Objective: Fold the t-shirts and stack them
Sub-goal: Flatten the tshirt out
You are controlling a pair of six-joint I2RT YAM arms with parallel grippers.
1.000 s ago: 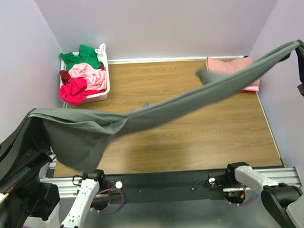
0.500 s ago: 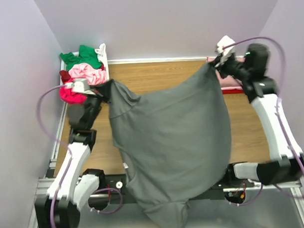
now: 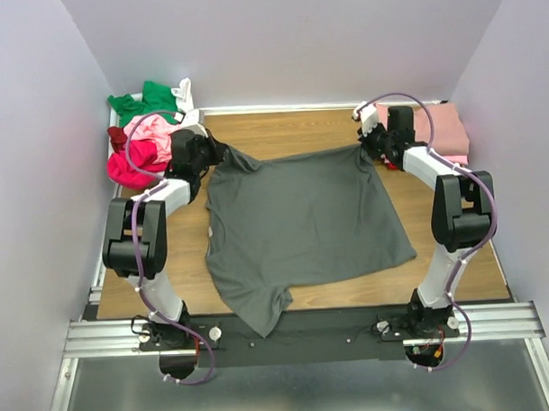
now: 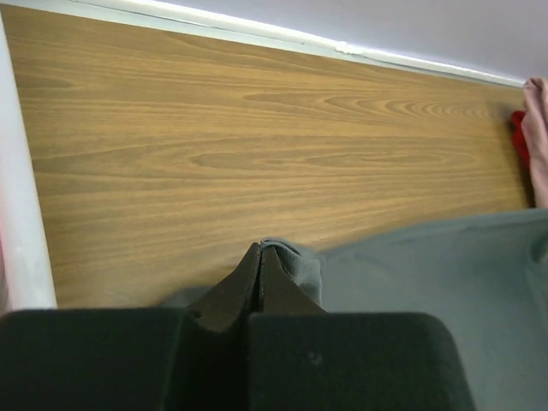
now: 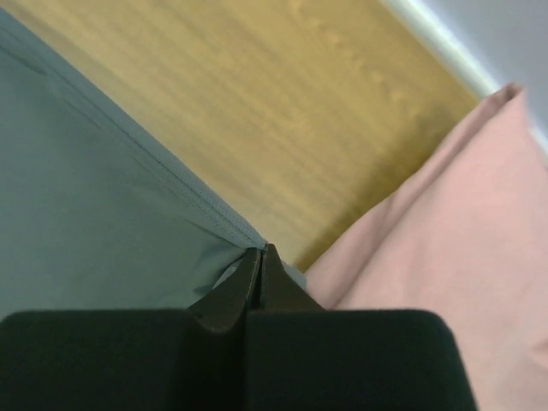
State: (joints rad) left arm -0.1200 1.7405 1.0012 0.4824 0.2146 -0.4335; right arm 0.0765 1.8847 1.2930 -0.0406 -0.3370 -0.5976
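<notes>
- Top view: a dark grey cloth t-shirt lies spread nearly flat in the middle of the brown wood-grain worktop. Its near end droops over the worktop's lower edge.
- The left arm and right arm each reach to one far corner of the shirt, at upper left and upper right of the cloth.
- A white plastic basket at upper left holds crumpled green, pink and magenta shirts. A folded dusty-rose shirt sits at upper right, just beside the right arm's corner.
- Left wrist view: the jaws are pressed together, pinching a small bunched fold of the grey cloth at bottom centre. The rest of the shirt trails off to the lower right.
- Right wrist view: the jaws are clamped on the stitched hem corner at bottom centre. The grey cloth fills the left, and the rose shirt fills the right, touching or nearly touching that corner.
- Handling, as I judge it: the shirt is light, limp and without stiffness, so it sags wherever it is unsupported. It probably slides easily on the smooth wood.
- The best holds are the doubled hems and corners, taken as a pair so that the edge between them stays taut. A shallow pinch could slip.
</notes>
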